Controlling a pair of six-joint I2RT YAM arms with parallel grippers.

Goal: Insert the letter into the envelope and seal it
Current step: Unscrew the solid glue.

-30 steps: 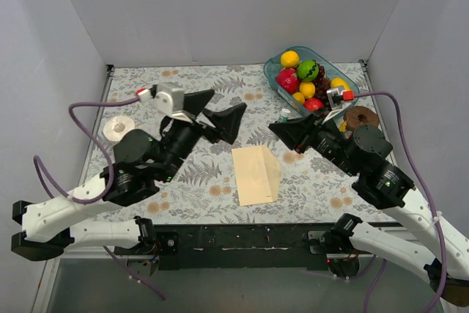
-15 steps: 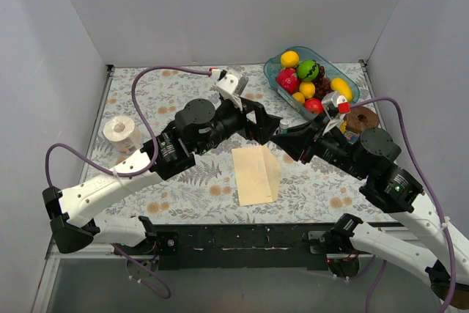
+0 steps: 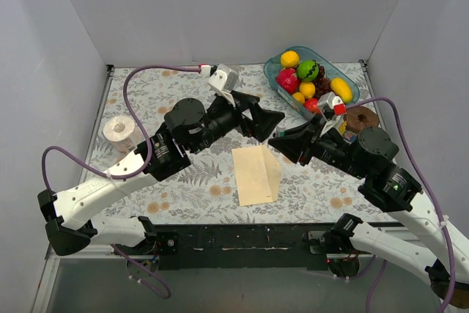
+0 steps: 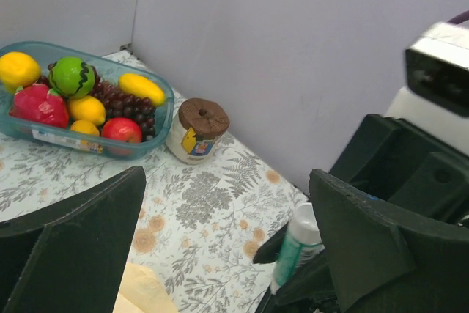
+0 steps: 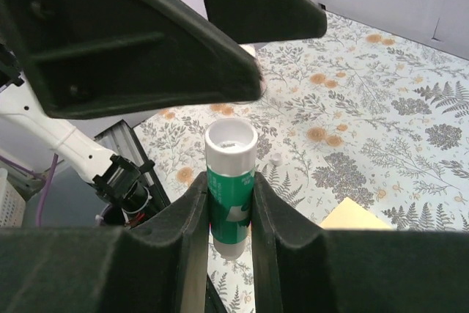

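The envelope (image 3: 256, 174) lies flat on the patterned table in the middle, pale cream-yellow, its flap side to the right. No salmon-peach letter shows anywhere; it is hidden or out of view. My right gripper (image 3: 287, 141) is shut on a green and white glue stick (image 5: 231, 192), held upright with its open top showing (image 3: 281, 130). My left gripper (image 3: 265, 120) is open, its fingers (image 4: 381, 247) spread wide just short of the glue stick's top (image 4: 294, 245) without touching it. A corner of the envelope shows in both wrist views (image 4: 143, 291) (image 5: 356, 218).
A teal tray (image 3: 269, 72) of fruit stands at the back right, a jar with a brown lid (image 3: 360, 118) beside it. A tape roll (image 3: 120, 130) sits at the left. A small white cap (image 5: 276, 158) lies on the table.
My left arm has swung from the left to the centre, its open gripper now at the glue stick. My right gripper has shifted slightly toward the front with the glue stick. The envelope has not moved.
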